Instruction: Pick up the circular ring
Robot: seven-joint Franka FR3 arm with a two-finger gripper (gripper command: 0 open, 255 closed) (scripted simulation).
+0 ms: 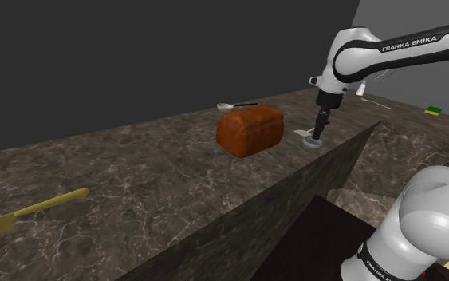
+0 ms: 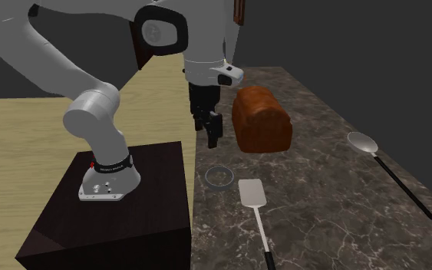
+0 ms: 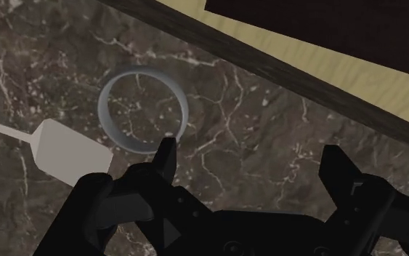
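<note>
The ring (image 3: pixel 143 109) is a thin grey hoop lying flat on the dark marble counter (image 1: pixel 135 176), close to its edge. In the shoulder view the ring (image 1: pixel 313 144) sits just under my black gripper (image 1: pixel 320 132). From the second exterior view, the gripper (image 2: pixel 211 132) hangs above the ring (image 2: pixel 218 176), apart from it. My gripper (image 3: pixel 253 164) is open with nothing between its fingers. One fingertip (image 3: pixel 165 154) is over the ring's rim, and the other finger (image 3: pixel 341 171) stands well off to the side.
A brown bread loaf (image 1: pixel 250 129) stands near the ring. A white spatula (image 2: pixel 252 193) lies right beside the ring, and a spoon (image 2: pixel 364 143) lies beyond the loaf. A yellow knife (image 1: pixel 31 211) lies far off. The counter edge (image 3: pixel 304 80) drops to a tan floor.
</note>
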